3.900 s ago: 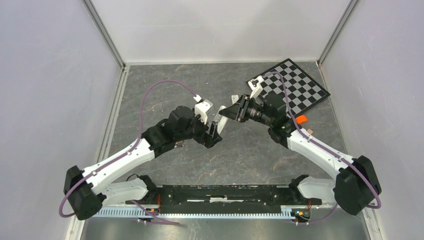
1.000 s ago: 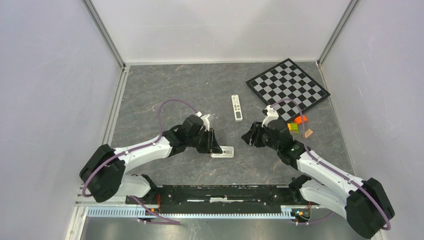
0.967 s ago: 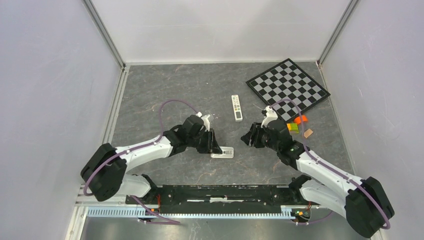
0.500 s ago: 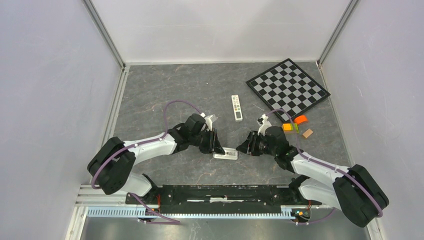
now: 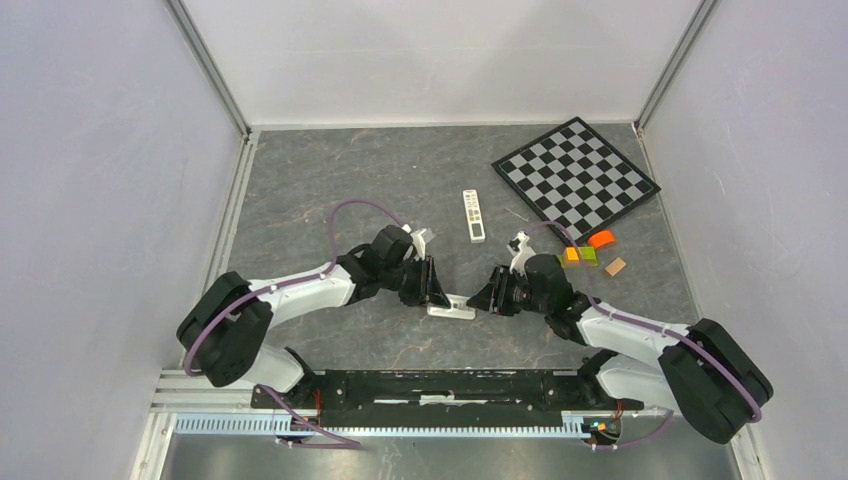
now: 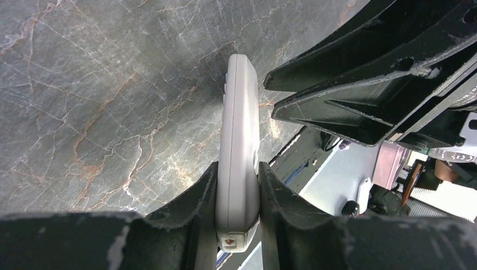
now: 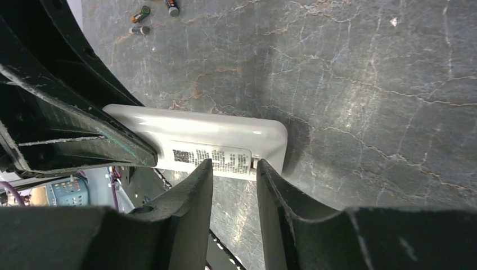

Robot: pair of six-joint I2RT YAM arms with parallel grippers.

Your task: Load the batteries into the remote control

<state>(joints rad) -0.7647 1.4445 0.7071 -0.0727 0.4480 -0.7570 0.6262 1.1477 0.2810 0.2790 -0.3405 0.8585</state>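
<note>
The desk point(image 5: 330, 170) is grey stone-patterned slab with rusty veins, boxed by plain pale walls point(image 5: 100, 200). A checkerboard point(image 5: 575, 175), a slim second remote point(image 5: 473, 215) and small coloured blocks point(image 5: 588, 252) lie at the far right.

From above, the white remote control point(image 5: 452, 309) sits near the front, between the left end effector point(image 5: 432, 287) and the right end effector point(image 5: 487, 298).

The left wrist view shows the left end effector clamped on the remote's smooth, rounded edges. The right wrist view alone shows a printed label point(image 7: 211, 159) on the remote and the batteries point(image 7: 171, 7) loose on the desk beyond it. The right end effector's fingers stand narrowly apart at the remote's edge; whether they pinch it I cannot tell.
</note>
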